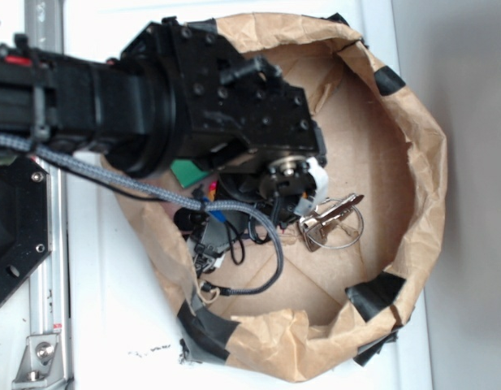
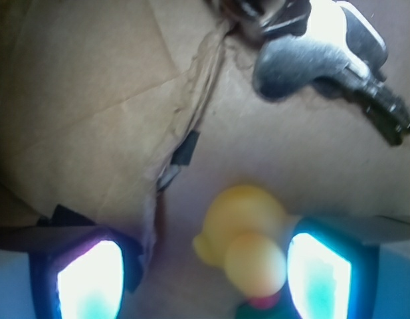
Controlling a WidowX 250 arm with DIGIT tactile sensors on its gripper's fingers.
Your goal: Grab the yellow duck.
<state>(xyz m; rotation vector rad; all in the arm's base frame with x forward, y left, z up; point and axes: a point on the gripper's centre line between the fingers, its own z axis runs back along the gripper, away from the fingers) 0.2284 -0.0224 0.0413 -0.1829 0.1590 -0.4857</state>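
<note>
Yellow duck [image 2: 248, 232] sits between the spread fingers [image 2: 90, 279], close to the right one, ungrasped; silver keys [image 2: 324, 50] beyond

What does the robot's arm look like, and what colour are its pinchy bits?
The arm is chunky black metal and plastic, dotted with small screw holes. A grey braided cable trails along it and loops below. In the wrist view the gripper shows dark-edged fingers whose pads glow whitish with a teal tint.

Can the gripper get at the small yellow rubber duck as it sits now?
Probably yes. In the wrist view the small yellow rubber duck sits between the open gripper fingers, nearer one finger, nothing between. The silver keys lie clear of it.
</note>
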